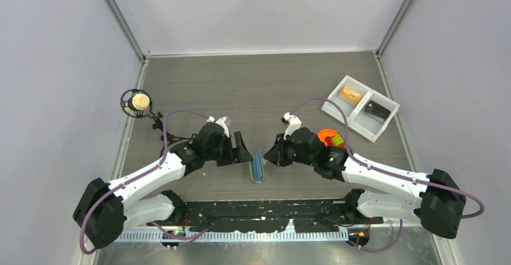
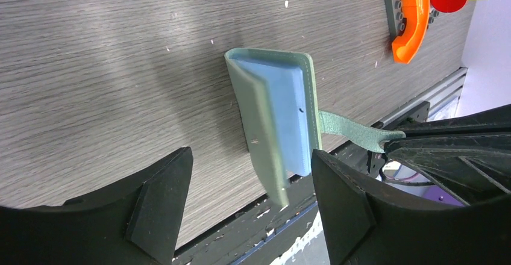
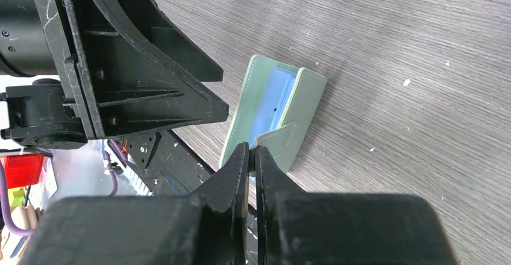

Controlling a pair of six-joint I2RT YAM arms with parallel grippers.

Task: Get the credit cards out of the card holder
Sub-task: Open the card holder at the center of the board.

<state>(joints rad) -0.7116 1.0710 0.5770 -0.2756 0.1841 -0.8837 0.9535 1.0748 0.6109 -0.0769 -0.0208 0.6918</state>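
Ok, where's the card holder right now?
In the top view the card holder stands on edge at the near-edge middle of the table, between the open left gripper and the right gripper, which pinches its strap.

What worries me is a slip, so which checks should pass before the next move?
1. Anchor: right gripper shut on the holder's strap: ok.
2. Left gripper open, ready to reach in: ok.
3. Aim: holder sits ahead, between the left fingers in the left wrist view: ok.
4. Holder spread for access: not ok. It is only part-open, standing on edge on the table.
5. Card edge showing to pinch: cannot tell. Only the blue pocket faces show.
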